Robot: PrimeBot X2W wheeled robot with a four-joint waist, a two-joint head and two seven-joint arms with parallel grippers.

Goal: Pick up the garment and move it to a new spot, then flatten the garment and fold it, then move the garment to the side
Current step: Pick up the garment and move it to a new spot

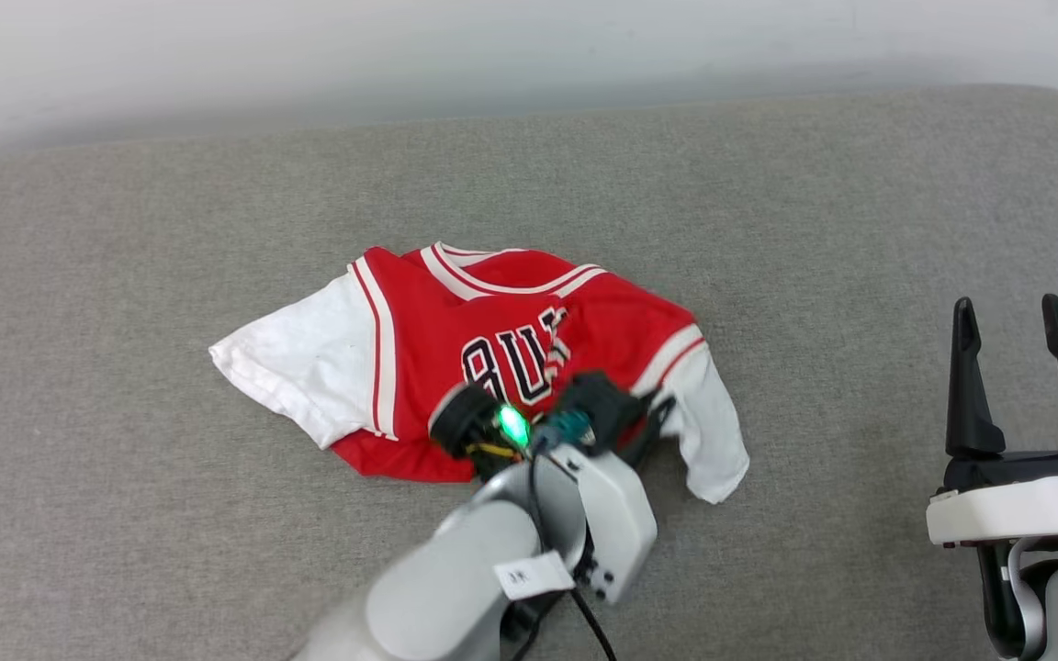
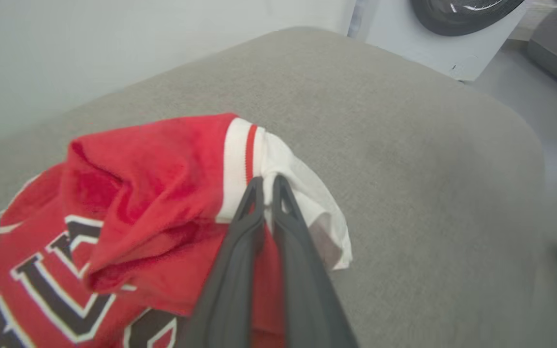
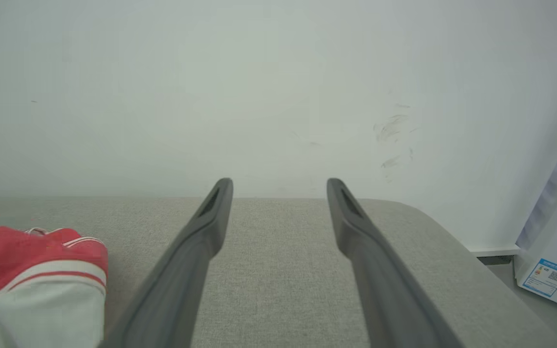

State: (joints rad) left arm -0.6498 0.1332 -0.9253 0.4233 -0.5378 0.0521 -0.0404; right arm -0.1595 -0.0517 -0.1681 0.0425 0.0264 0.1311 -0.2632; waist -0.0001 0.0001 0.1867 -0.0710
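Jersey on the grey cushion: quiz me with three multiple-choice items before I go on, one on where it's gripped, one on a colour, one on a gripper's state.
1. Where does the left gripper grip the jersey?
A. the neckline
B. the lettering
C. the white sleeve beside its striped trim

2. What colour are the jersey's sleeves?
A. red
B. white
C. black

3. How is the right gripper?
A. open, empty
B. shut on the jersey
C. shut, empty

Answers:
1 C: the left wrist view shows the fingers closed on white cloth just past the trim.
2 B: both sleeves show white in the head view.
3 A: its fingers stand apart over the grey cushion, off to the jersey's side.
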